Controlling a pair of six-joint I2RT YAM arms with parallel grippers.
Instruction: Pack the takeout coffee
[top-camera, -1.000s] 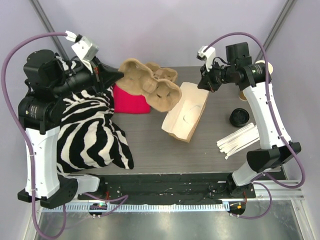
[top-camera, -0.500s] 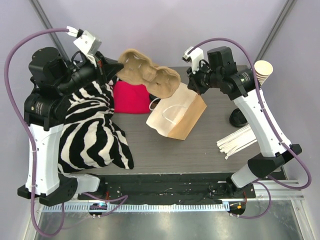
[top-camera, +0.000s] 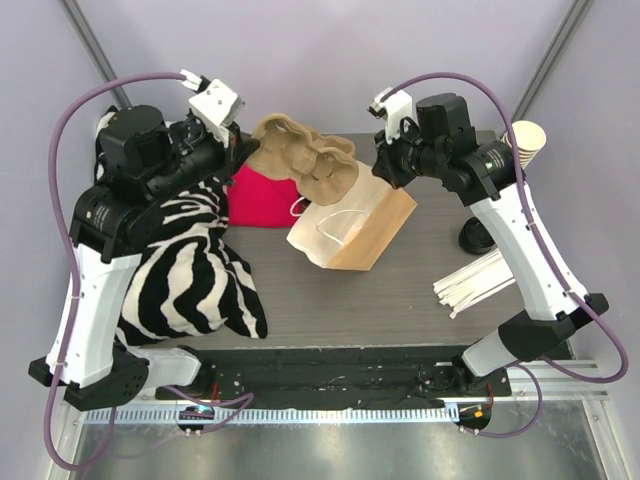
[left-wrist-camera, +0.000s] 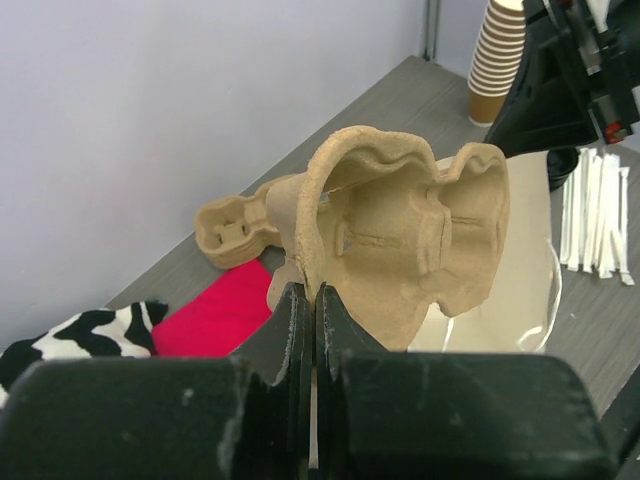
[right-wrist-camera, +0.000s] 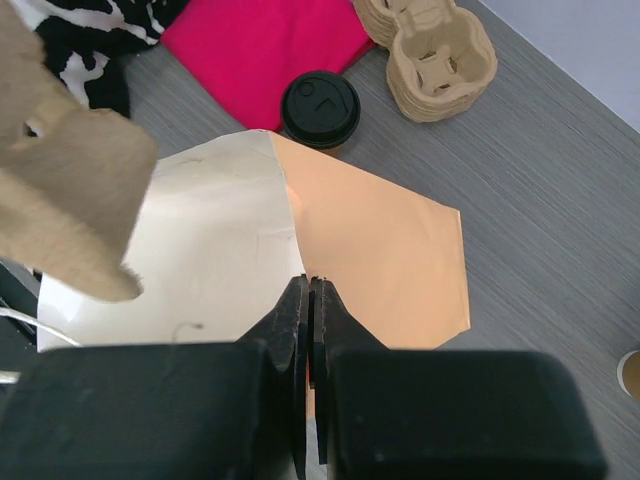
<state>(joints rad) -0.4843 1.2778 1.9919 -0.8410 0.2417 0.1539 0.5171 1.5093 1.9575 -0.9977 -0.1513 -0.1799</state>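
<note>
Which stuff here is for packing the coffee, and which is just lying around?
For the job: coffee cup, paper bag, held cup carrier.
Just lying about: red cloth, zebra cloth, stack of cups, spare carriers, white sticks.

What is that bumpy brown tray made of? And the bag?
The tray looks like moulded paper pulp: matte, rough, with ragged edges. The bag seems to be smooth tan paper, judging by its sharp crease and flat panels.

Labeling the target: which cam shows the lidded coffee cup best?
Right wrist. The takeout coffee is seen from above, black lid clear, beside the pink cloth and the paper bag. Top external and left wrist don't show it; the held pulp carrier likely blocks it.
</note>
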